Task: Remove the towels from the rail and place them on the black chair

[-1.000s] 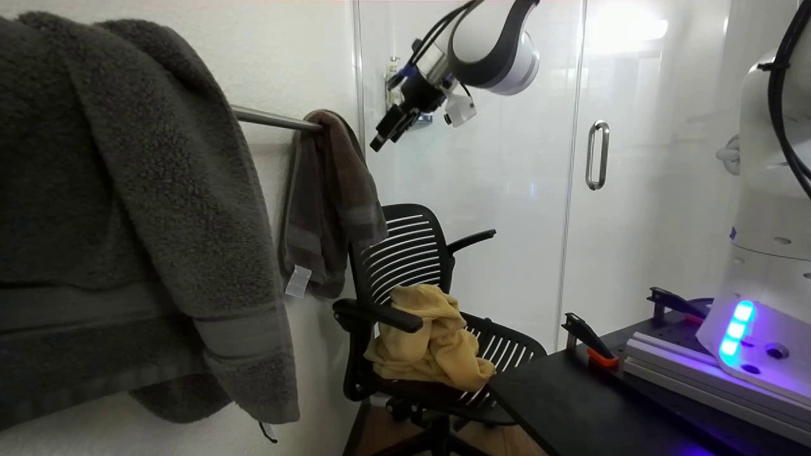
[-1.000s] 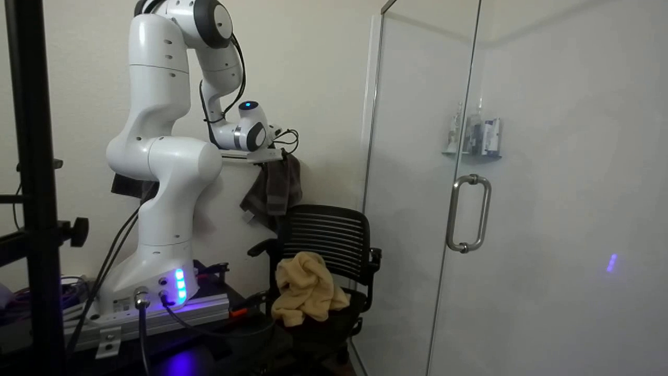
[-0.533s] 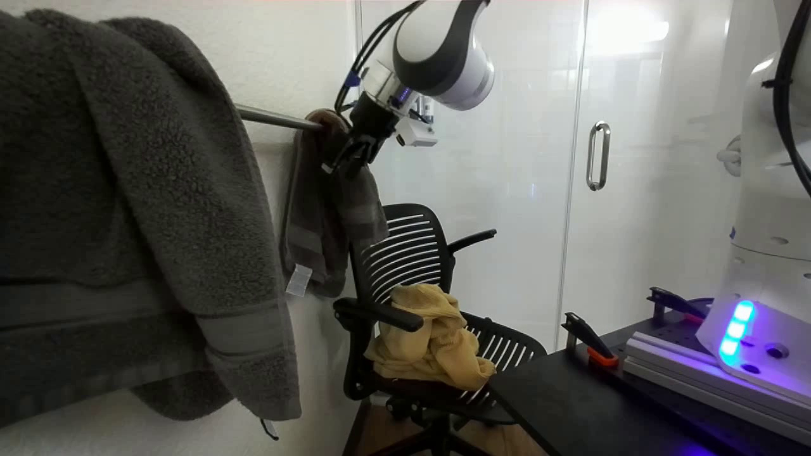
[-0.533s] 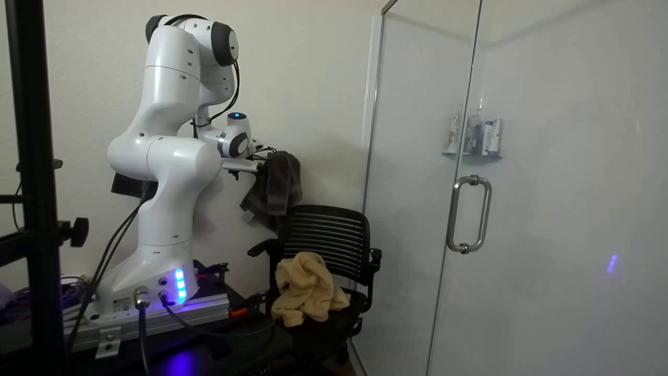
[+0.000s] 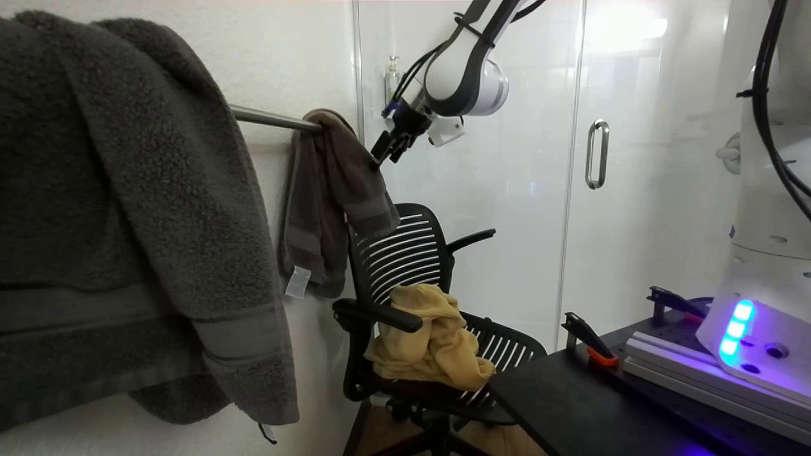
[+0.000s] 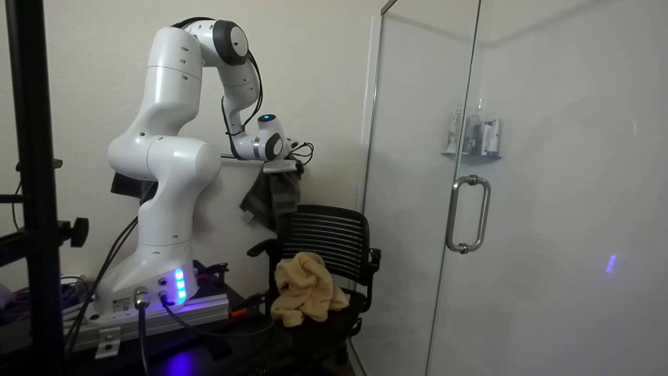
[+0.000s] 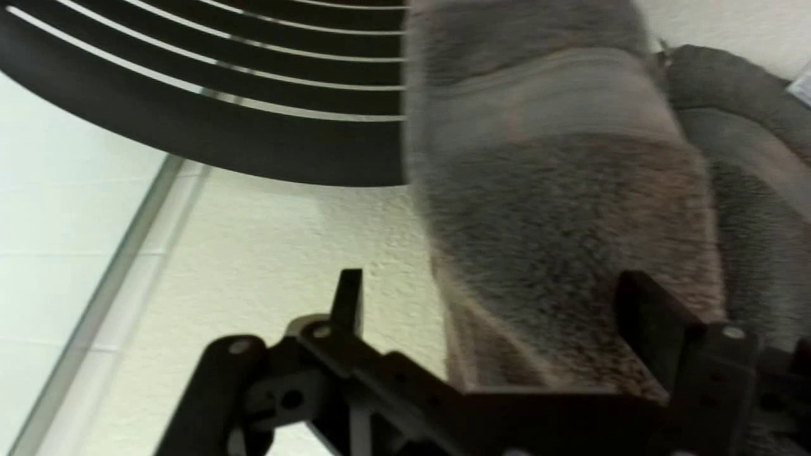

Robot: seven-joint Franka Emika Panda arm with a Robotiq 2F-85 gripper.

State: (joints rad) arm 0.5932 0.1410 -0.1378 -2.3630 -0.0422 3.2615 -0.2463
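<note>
- Large towel [image 5: 171, 190], dark grey and thick, hangs at the far left over the rail [image 5: 269, 118].
- Rail shows its bare metal right of this towel.
- Small towel [image 5: 345, 171], grey with a brownish tint, hangs over the rail's farther part; a white tag [image 5: 298, 282] is seen at the bottom.
- Pincer [image 5: 385, 159] stands wide just beside the right edge of the small towel. In the wrist view its two fingers [image 7: 347, 301] are well apart, one before the wall [image 7: 272, 221], the other before the cloth of this towel. Whether they touch it, I cannot tell.
- Chair [image 5: 380, 313], black, is lower; in an exterior view, the corner of the small towel covers a bit of its slatted back.
- Yellow cloth [image 5: 437, 339] lies crumpled on the seat.
- Desk [image 5: 557, 405], black, is in front at the right, a clamp [image 5: 586, 332] at its edge.
- Arm base [image 5: 779, 297], white, stands above it at the far right, with blue lights [image 5: 737, 328].
</note>
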